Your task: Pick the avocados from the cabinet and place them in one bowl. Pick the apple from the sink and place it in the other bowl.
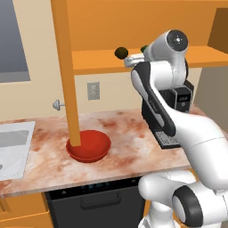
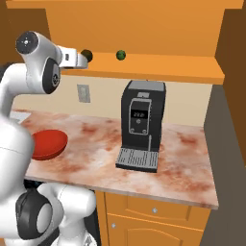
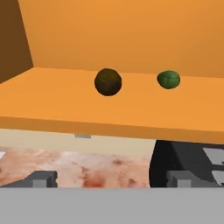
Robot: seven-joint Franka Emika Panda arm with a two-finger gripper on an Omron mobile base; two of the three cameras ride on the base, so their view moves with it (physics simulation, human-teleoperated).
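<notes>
Two avocados on the cabinet (image 1: 133, 26) shelf, both sitting well apart from each other: an olive-brown avocado (image 3: 108, 82) nearer the shelf's front edge, a green avocado (image 3: 168, 80) further back and to its right in the hand view. Both roundish; no long axis or pointing direction to be made out.

Tool (image 3: 111, 177) raised to shelf height, fingers spread wide and empty, short of the shelf's front edge, aimed at the fruits. In the right base view, hand close beside the olive-brown fruit; contact not shown.

One red bowl (image 1: 89, 145) on the bench (image 1: 124, 151), empty, partly behind the tall narrow orange door panel (image 1: 67, 71) in the left base view. One black coffee machine (image 2: 140, 126) with a grey drip tray standing on the bench below the shelf, to the right of the bowl. One corner of the light grey sink (image 1: 13, 149) at the bench's left end.

Bench top of mottled reddish-cream stone. Cream wall behind, with one pale outlet plate (image 1: 93, 91); a small grey knob (image 1: 57, 105) on the orange door panel. Orange drawers with round knobs below the bench, and a dark appliance front (image 1: 95, 202) under the bowl.
</notes>
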